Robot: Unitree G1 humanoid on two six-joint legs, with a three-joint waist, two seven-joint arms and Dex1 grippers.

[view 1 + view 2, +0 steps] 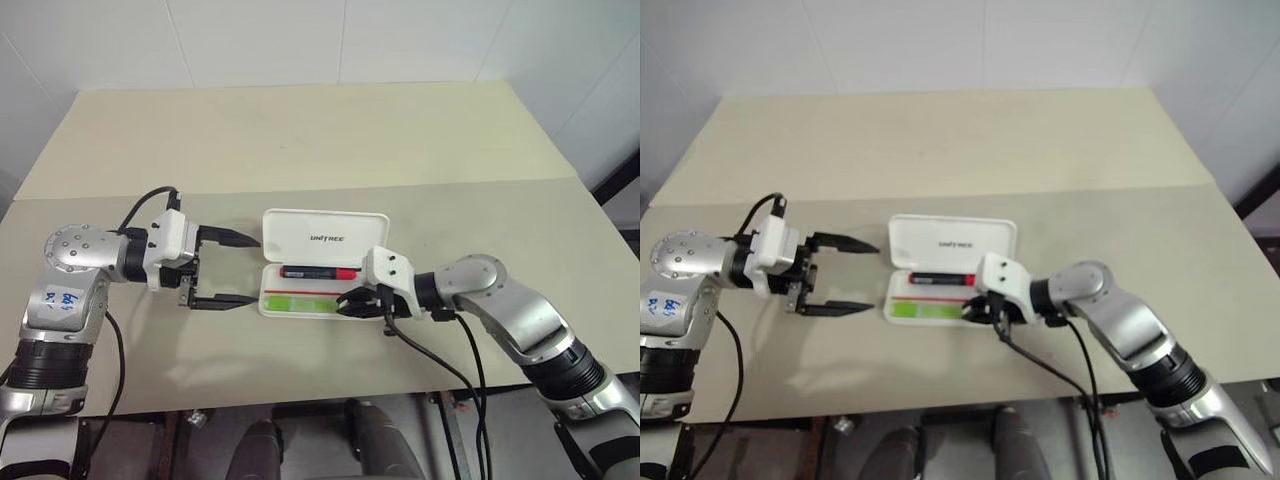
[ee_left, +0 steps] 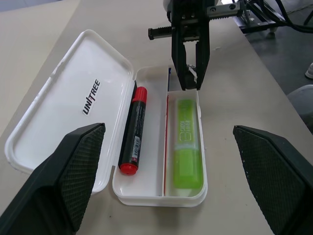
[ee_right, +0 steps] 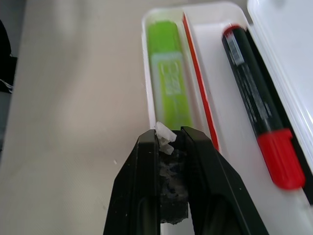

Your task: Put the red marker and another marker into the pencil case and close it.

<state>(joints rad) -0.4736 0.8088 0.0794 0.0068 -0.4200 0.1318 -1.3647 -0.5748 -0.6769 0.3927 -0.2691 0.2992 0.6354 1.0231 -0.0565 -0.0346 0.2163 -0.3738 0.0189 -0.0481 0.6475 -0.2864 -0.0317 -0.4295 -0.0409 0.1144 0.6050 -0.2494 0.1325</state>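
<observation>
We find both markers seated in the white hinged plastic pencil case [image 1: 322, 262]. Left gripper [image 1: 236, 270] fingers wide; right gripper [image 1: 352, 303] fingers nearly shut on a small dark object. We advise swinging the lid over squarely.

Lab-like test room: bare beige table [image 1: 300, 130], plain white walls [image 1: 260, 40]

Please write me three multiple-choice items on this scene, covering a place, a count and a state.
1. Where does the green marker lie?
A. on the table beside the case
B. in the case, in the compartment away from the lid
C. on the lid

2. How many markers are in the pencil case?
A. one
B. two
C. three

3. How is the case's lid?
A. shut
B. open
C. taken off

Key: 1 B, it lies beyond the divider from the red marker. 2 B, red and green. 3 B, the lid lies folded back flat.
</observation>
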